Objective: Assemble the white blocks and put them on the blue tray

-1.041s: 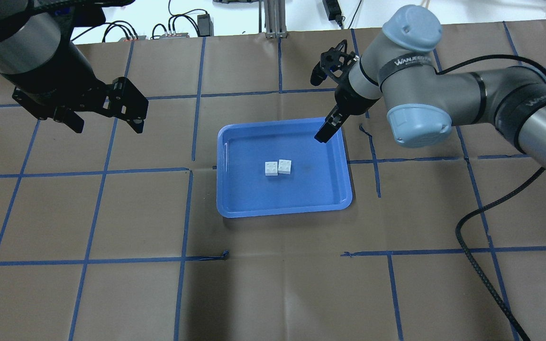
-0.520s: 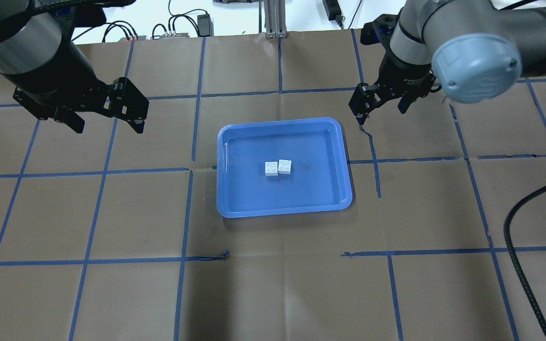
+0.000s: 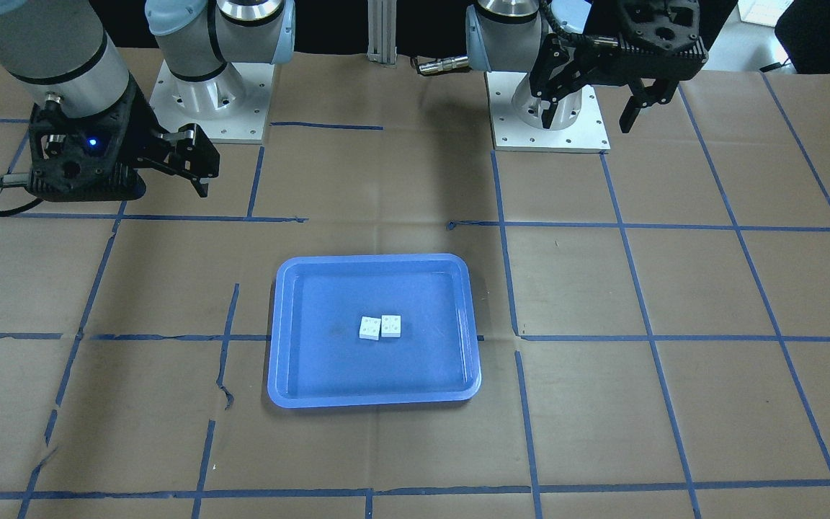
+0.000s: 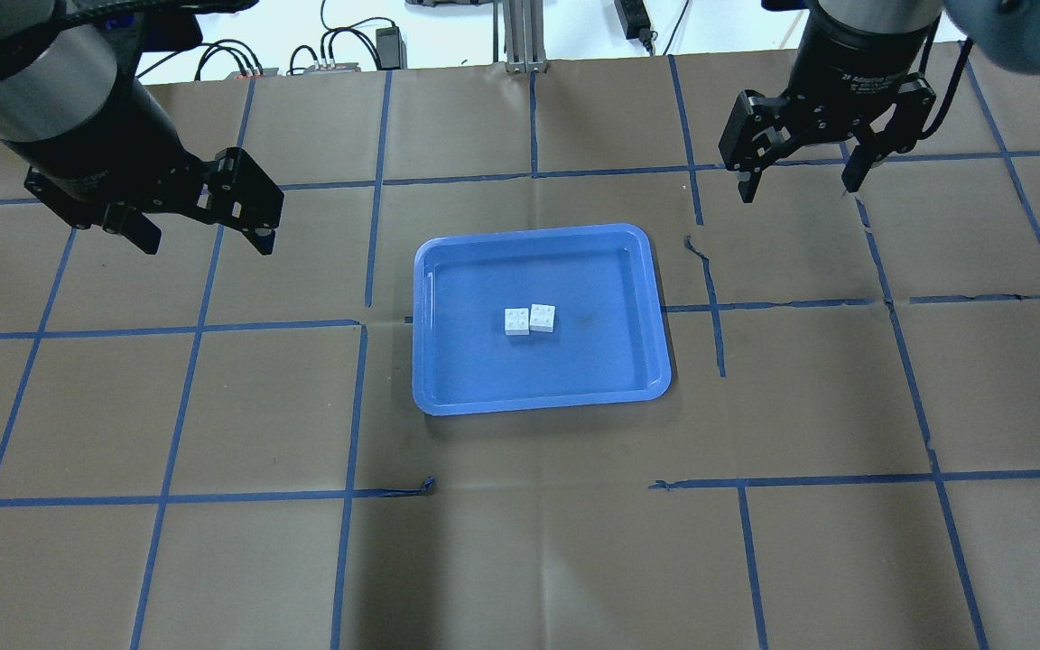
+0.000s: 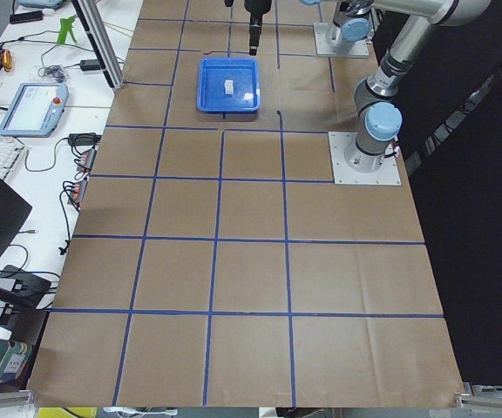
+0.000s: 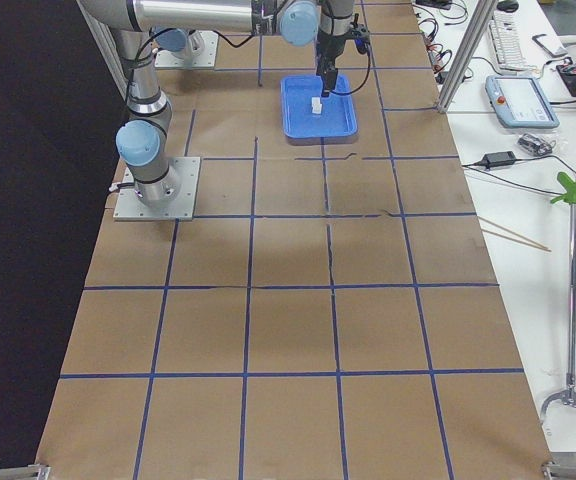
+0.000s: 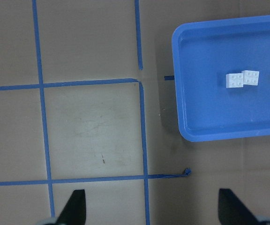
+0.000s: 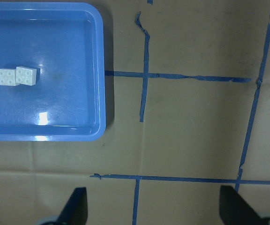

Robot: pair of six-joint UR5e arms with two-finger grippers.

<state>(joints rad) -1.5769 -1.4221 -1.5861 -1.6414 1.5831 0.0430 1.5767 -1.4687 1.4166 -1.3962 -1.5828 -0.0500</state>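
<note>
"The right gripper (image 4: 797, 185) has pulled away from the blue tray (image 4: 484, 361), hasn't it?"

"Yes. A second ago it hung over the tray's far corner. Now it's out over the bare desk (image 4: 520, 542), jaws spread and empty. The left gripper (image 4: 206, 239) is wide open too and hasn't budged."

"And the white blocks (image 4: 529, 320)?"

"Mid-tray, touching side by side. Placing looks done, but I can't tell if they're actually clipped together."
</note>
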